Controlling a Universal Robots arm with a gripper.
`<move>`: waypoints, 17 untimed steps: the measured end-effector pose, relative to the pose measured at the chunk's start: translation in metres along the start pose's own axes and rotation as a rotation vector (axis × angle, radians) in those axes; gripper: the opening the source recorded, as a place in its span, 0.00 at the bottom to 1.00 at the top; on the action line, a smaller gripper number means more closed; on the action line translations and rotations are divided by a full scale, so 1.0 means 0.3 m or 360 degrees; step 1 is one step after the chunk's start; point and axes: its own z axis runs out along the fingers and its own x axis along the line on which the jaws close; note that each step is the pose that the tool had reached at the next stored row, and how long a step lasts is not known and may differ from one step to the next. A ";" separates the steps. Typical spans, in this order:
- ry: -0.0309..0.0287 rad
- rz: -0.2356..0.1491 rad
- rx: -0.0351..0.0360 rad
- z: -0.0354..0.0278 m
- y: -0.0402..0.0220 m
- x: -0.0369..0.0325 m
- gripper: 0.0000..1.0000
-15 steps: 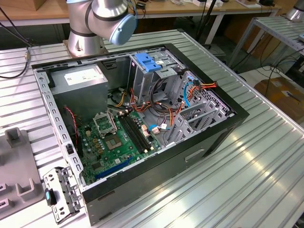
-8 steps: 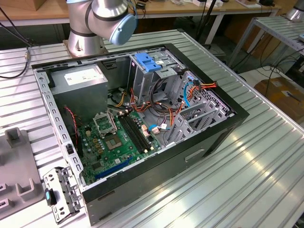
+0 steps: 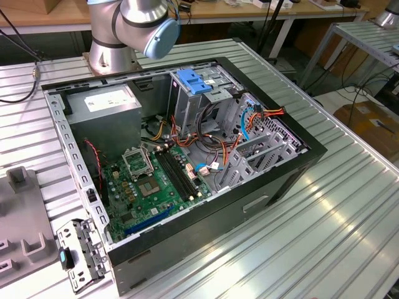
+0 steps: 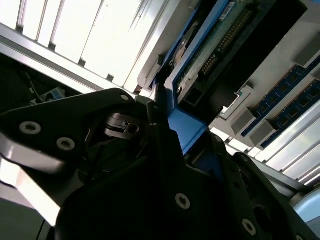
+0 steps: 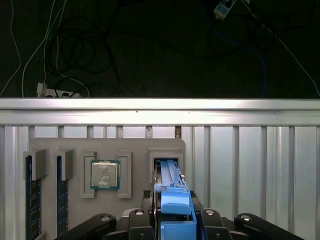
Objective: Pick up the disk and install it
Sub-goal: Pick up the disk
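Tool (image 5: 176, 210) tight on disk (image 5: 170, 174), over grey tray (image 5: 135, 150)

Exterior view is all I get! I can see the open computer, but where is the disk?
Observer: In the first wrist view, the disk stands on its edge in a slot of a grey holder.
Operator: Is the pincer close to it?
Observer: Yes, the pincer is right at the disk's blue rail.
Operator: Is anything else in that holder?
Observer: A square processor chip lies flat in its own pocket beside the disk's slot.
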 end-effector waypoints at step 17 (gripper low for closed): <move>0.00000 0.0000 0.0000 0.001 0.000 0.000 0.37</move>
